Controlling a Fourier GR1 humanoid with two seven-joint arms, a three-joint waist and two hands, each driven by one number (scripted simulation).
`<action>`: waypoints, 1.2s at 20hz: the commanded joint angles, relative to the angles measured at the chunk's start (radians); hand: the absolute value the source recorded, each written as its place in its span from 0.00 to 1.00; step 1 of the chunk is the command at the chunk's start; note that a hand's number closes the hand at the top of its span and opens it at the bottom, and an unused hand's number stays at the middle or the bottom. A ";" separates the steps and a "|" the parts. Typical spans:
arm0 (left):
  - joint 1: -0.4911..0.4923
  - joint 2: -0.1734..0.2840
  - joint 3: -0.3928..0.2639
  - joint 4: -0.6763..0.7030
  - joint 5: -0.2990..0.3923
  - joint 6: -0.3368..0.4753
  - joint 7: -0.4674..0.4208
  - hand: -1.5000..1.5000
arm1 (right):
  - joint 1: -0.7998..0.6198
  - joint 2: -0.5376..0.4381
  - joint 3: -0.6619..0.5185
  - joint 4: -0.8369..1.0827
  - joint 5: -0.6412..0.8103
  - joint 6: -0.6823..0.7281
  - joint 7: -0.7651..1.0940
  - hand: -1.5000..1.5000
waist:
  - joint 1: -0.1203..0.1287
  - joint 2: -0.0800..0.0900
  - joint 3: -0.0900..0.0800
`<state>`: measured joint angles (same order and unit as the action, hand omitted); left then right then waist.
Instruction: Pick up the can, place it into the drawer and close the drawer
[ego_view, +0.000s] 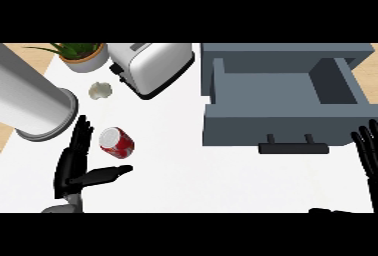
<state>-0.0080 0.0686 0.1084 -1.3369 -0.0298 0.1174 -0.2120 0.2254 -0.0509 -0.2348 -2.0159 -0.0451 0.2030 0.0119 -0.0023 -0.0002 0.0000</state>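
The can (117, 142), red and white, stands upright on the white worktop (192, 185) at about eight o'clock from the middle of the view. It looks light, stiff and smooth-sided, so it would likely tip or slip if nudged off-centre. The best hold is probably across its round body, fingers on one side and thumb on the other.

The left robot hand (76, 167) is just beside the can, at its seven o'clock, fingers straight and thumb spread toward five o'clock below the can. It holds nothing. The right robot hand (367, 150) rests at the three o'clock edge, fingers up and straight, also holding nothing.

The grey drawer (284, 107) stands pulled open at about one to two o'clock, its handle (293, 148) facing the robot and its inside bare. The way from can to drawer across the worktop looks clear.

Close to the can: a big metal cylinder (33, 100) at its ten o'clock, a small pale crumpled object (100, 90) at twelve. Farther up stand a toaster (151, 65) and a potted plant (80, 54). The cylinder crowds the left hand's outer side most.
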 joint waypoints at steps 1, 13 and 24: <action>-0.057 0.033 0.042 0.062 0.030 -0.021 -0.004 0.00 | -0.063 -0.017 -0.019 -0.010 -0.013 -0.021 0.075 0.00 | 0.000 0.000 0.000; -0.122 0.025 0.081 0.323 0.057 -0.023 -0.139 0.00 | 0.089 0.046 0.037 -0.093 0.027 0.006 -0.004 0.00 | -0.004 0.000 0.000; -0.223 0.067 0.110 0.491 0.072 -0.030 -0.245 0.00 | 0.037 0.016 -0.021 -0.120 -0.033 0.006 0.080 0.00 | -0.003 0.000 0.000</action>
<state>-0.1703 0.1065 0.1991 -0.9034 0.0313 0.0897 -0.4522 0.2510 -0.0359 -0.2403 -2.1085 -0.0625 0.2018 0.0683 -0.0047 0.0001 -0.0003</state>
